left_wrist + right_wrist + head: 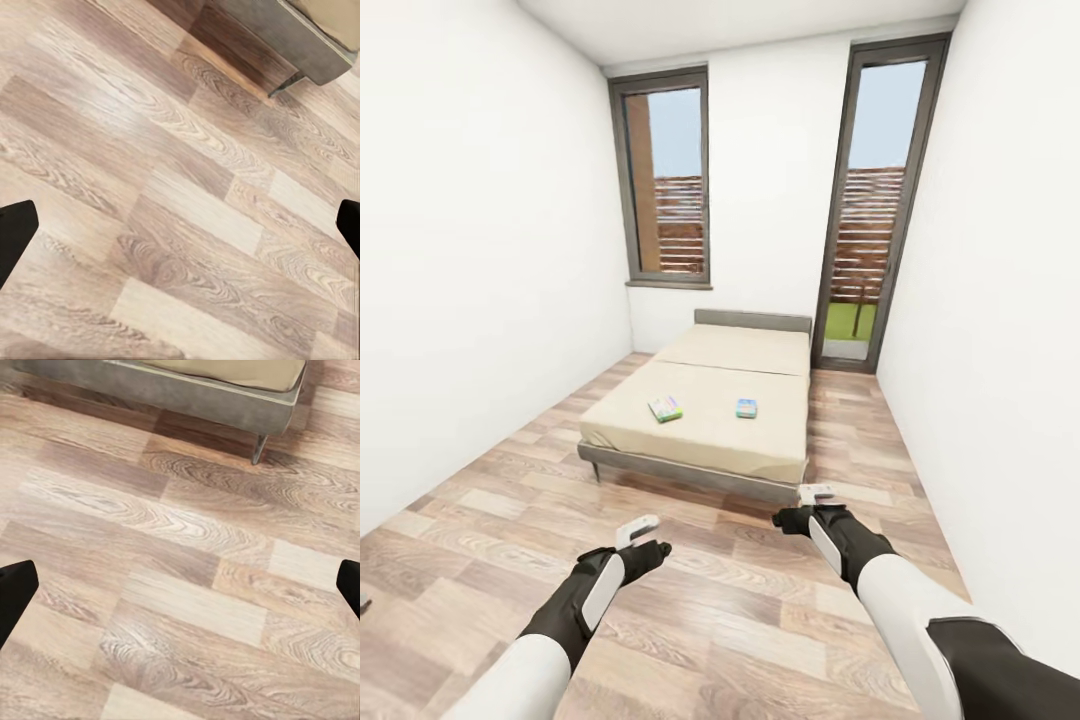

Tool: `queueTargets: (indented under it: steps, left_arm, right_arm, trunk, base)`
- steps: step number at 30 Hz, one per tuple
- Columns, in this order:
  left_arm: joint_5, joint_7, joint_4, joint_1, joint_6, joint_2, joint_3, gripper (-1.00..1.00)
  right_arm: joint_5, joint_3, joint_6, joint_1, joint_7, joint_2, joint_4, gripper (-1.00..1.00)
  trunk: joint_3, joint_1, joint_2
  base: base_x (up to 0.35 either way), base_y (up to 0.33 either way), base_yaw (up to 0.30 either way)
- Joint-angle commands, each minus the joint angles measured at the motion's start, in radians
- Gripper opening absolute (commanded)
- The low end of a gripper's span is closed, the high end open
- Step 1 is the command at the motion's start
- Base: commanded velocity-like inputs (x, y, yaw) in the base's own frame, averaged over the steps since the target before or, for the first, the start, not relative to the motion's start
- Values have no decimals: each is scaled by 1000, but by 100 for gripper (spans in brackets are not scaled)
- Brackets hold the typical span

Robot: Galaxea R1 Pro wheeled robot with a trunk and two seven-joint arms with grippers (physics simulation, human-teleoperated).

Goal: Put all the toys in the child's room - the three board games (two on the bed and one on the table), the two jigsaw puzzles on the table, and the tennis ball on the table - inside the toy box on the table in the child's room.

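Nearest to me, both arms reach out over the wood-plank floor point(740, 620). My left gripper point(643, 538) sits at about 7 o'clock in the head view and my right gripper point(812, 505) at about 5 o'clock; both hang above bare planks, holding nothing. In each wrist view the two dark fingertips point(15, 236) point(15, 594) stand at opposite edges of the picture with floor between them, so both sets of jaws are wide apart.

Just past the grippers stands the bed point(690, 470), its grey frame and one metal leg point(259, 448) showing in the right wrist view. On the beige mattress lie two flat boxes, well apart from each other: one board game point(666, 408) toward 11 o'clock, the other box point(746, 408) at 12 o'clock, too small to read.

Beyond the bed, the far white wall carries a window point(665, 180) and a tall glazed door point(870, 200).
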Motion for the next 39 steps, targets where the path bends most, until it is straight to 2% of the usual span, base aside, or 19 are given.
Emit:
queueTargets:
  steps: [1, 3, 4, 6, 9, 12, 16, 39]
  left_arm:
    - [11, 7, -2, 0, 5, -1, 3, 100]
    - [44, 7, -6, 5, 6, 3, 2, 100]
    - [44, 7, -6, 5, 6, 3, 2, 100]
    - [75, 9, -10, 9, 5, 5, -1, 100]
    - [85, 15, -22, 20, 16, 16, 10, 100]
    - [101, 13, -18, 37, 8, 19, 20, 100]
    - [102, 13, -18, 57, 8, 19, 20, 100]
    - [102, 13, -18, 57, 8, 19, 20, 100]
  right_arm:
    - [1, 1, 6, 0, 0, 0, -2, 100]
    - [1, 1, 6, 2, 2, -2, -13, 100]
    - [1, 1, 6, 2, 2, -2, -13, 100]
    - [0, 1, 4, 4, 3, -4, -21, 100]
    - [-11, -5, 16, -7, 14, -5, -15, 100]
    - [-6, -1, 33, -6, 31, 6, -15, 100]
    - [-6, -1, 35, -6, 51, 6, -15, 100]
    - [-6, -1, 35, -6, 51, 6, -15, 100]
  trunk:
    - [-1, 0, -1]
    - [-2, 0, -1]
    - [-2, 0, -1]
    - [-2, 0, -1]
    - [-2, 0, -1]
    - [-2, 0, -1]
    - [-2, 0, -1]
    - [-2, 0, -1]
  base:
    - [0, 0, 94]
    - [4, 0, 67]
    - [8, 0, 60]
    - [52, 0, 43]
    - [24, 0, 13]
    - [0, 0, 0]
    - [0, 0, 0]
    - [0, 0, 0]
